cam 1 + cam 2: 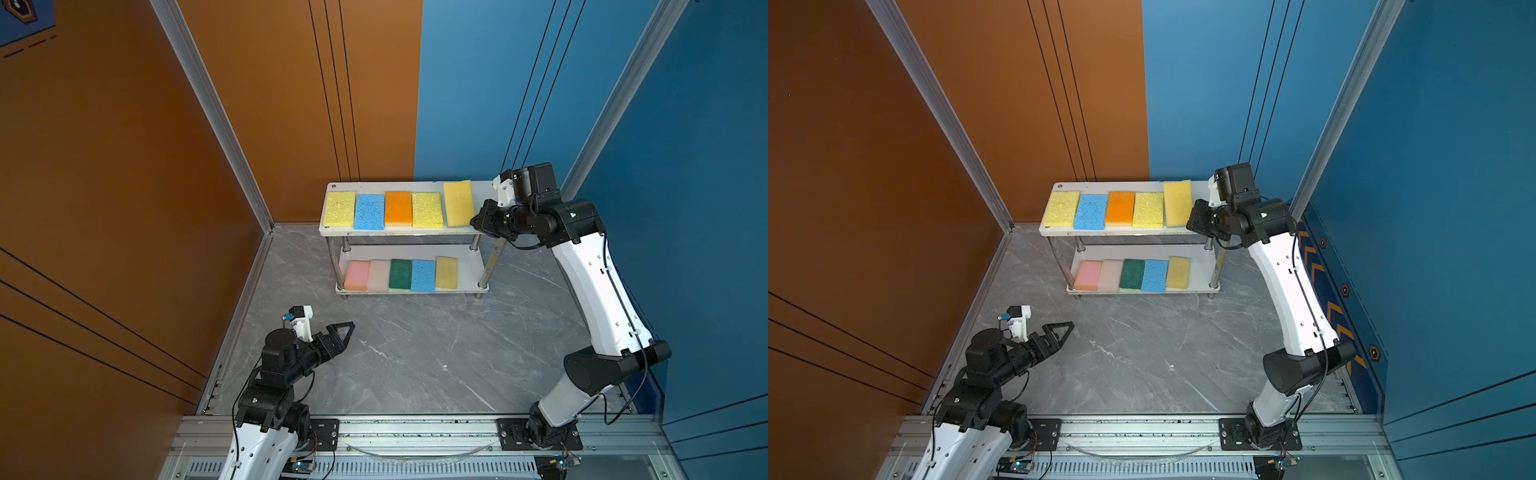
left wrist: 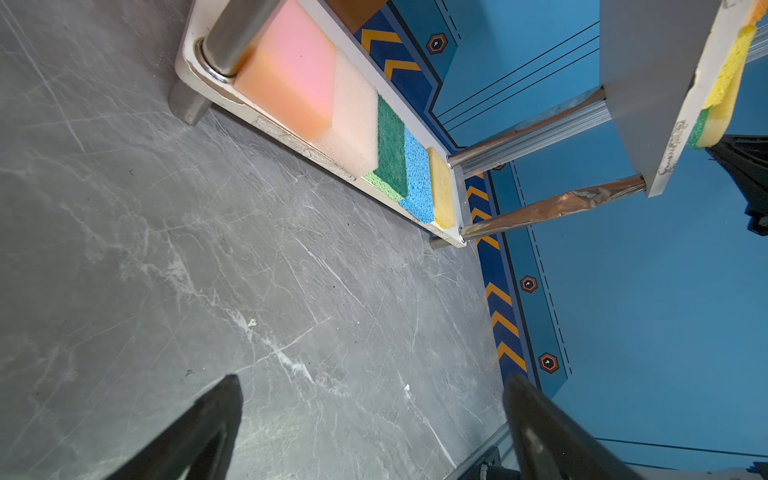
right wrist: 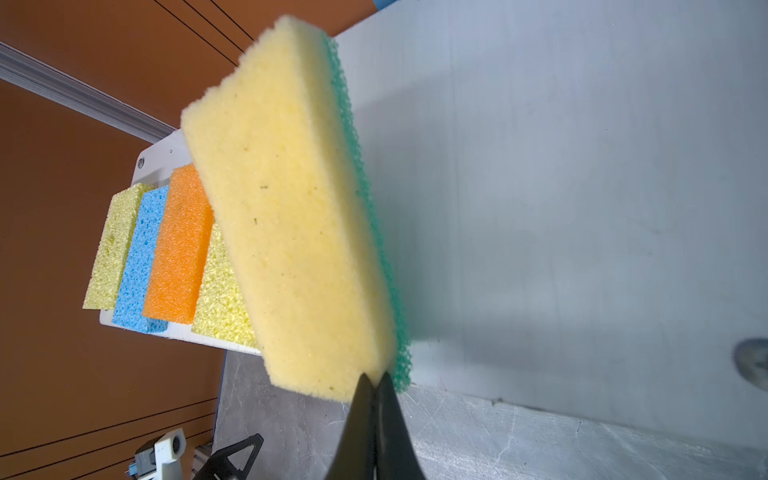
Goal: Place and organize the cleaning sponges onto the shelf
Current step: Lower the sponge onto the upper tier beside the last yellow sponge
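R tool (image 3: 376, 380) jaws shut, pinching near corner of tilted yellow sponge (image 3: 286, 216) at right end of shelf (image 1: 482, 192) top tier, beside four flat sponges (image 1: 398, 208); five sponges (image 1: 400, 274) on lower tier. L tool (image 2: 372, 377) wide open, empty, above table (image 1: 415, 353).

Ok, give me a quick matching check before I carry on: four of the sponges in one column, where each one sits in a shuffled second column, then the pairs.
Sponges
1. orange sponge
2. pink sponge
3. dark green sponge
4. smooth yellow sponge

Places
A. lower board, middle of the row
B. top board, middle of the row
C. pinched at a corner by the right end effector, at the right end of the top board
D. lower board, left end of the row in both top views

Pairs: 1-B, 2-D, 3-A, 4-C
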Robot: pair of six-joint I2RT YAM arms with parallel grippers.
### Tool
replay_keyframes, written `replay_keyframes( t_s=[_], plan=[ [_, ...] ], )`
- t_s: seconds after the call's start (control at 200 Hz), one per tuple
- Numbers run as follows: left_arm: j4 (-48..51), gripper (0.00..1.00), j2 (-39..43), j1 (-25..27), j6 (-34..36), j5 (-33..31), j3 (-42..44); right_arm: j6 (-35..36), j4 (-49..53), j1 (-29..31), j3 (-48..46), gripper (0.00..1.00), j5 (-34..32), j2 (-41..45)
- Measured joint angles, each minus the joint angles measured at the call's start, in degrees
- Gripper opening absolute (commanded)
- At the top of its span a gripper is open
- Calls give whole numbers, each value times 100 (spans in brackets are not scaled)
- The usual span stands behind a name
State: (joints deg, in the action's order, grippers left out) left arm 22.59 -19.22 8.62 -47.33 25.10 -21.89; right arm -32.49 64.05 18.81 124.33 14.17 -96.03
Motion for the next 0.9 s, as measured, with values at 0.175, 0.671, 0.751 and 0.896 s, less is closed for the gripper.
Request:
replay_keyframes(
  t_s=[0.175, 0.671, 0.751, 0.896],
  plan=[
    [0, 98, 0, -17, 0, 4, 0, -59, -17, -7, 0, 11, 81, 0],
    [0, 98, -2, -81, 0, 70, 0, -188, -216, -26, -151, 48, 214, 0],
    [0, 98, -2, -81, 0, 85, 0, -188, -247, -57, -157, 49, 234, 0],
    [0, 98, -2, -87, 0, 90, 0, -190, -328, -105, -173, 51, 280, 0]
  ],
)
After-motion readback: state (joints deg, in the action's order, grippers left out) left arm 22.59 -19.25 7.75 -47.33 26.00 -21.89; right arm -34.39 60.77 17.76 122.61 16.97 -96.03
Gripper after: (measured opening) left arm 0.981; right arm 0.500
